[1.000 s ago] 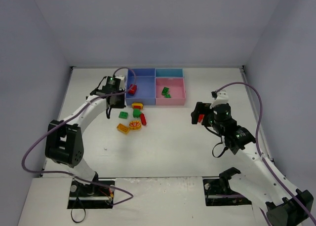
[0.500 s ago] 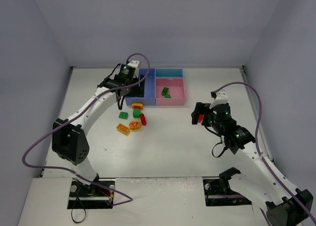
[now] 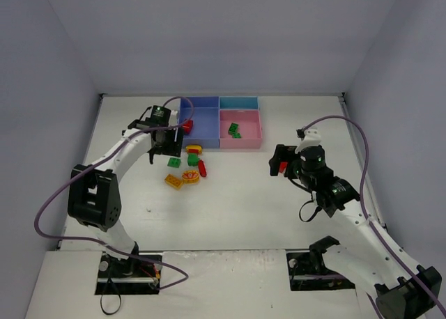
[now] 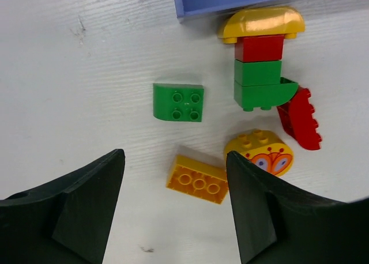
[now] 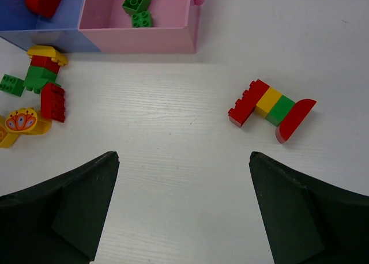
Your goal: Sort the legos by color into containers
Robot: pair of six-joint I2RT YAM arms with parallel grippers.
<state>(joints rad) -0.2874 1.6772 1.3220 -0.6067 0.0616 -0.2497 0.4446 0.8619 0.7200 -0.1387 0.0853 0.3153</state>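
Under the left gripper (image 4: 174, 160) (jaws wide, empty) loose legos (image 4: 178, 102) lie at 6 o'clock of the blue tray (image 3: 205, 124). Right gripper (image 5: 183, 157) also wide, w/ a red-yellow-green stack (image 5: 271, 109) at its 2 o'clock; green bricks (image 5: 137, 0) sit in pink tray (image 5: 167, 10).

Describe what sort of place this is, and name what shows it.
Probably a robotics lab test cell: plain grey walls box in a white table, a left arm and right arm are bolted at its near edge, and toy bricks lie beside coloured trays.
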